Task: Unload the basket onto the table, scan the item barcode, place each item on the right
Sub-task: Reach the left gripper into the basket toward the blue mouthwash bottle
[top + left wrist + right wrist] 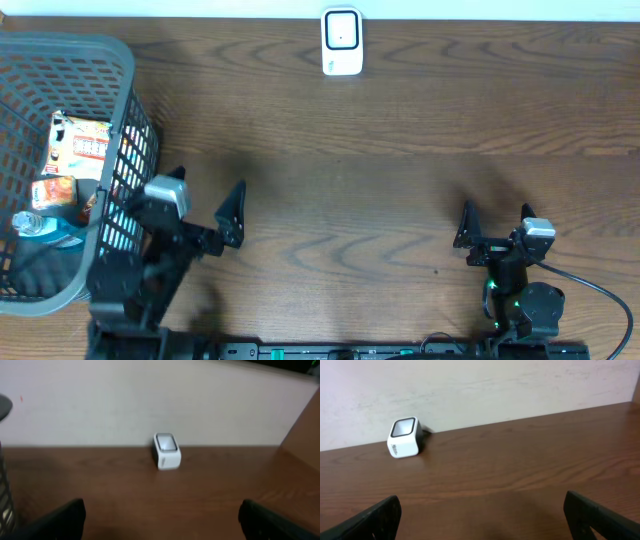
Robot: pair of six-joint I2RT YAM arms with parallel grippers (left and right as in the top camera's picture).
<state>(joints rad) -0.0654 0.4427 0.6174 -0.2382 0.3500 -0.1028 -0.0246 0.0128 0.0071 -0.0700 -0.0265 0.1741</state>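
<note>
Items for scanning lie in one grey mesh basket [128, 70] at the left end of the wooden table [380, 190]. Four can be counted inside it: a white and orange printed packet [82, 140], a smaller orange packet [55, 190], a clear bottle with a blue label [38, 228] and a reddish-orange item partly showing by the basket's right wall. Whether more lie beneath them is hidden. No barcode can be made out.

One white barcode scanner [341, 42] stands at the far edge of the table, against the pale wall, well apart from the basket and from both arms. Both wrist cameras show it across bare tabletop.

There are two arms. The left gripper [208, 185] sits just beside the basket's right wall, its two fingers spread wide with nothing between them. The right gripper [497, 212] is near the front right of the table, its two fingers also spread wide and holding nothing.
</note>
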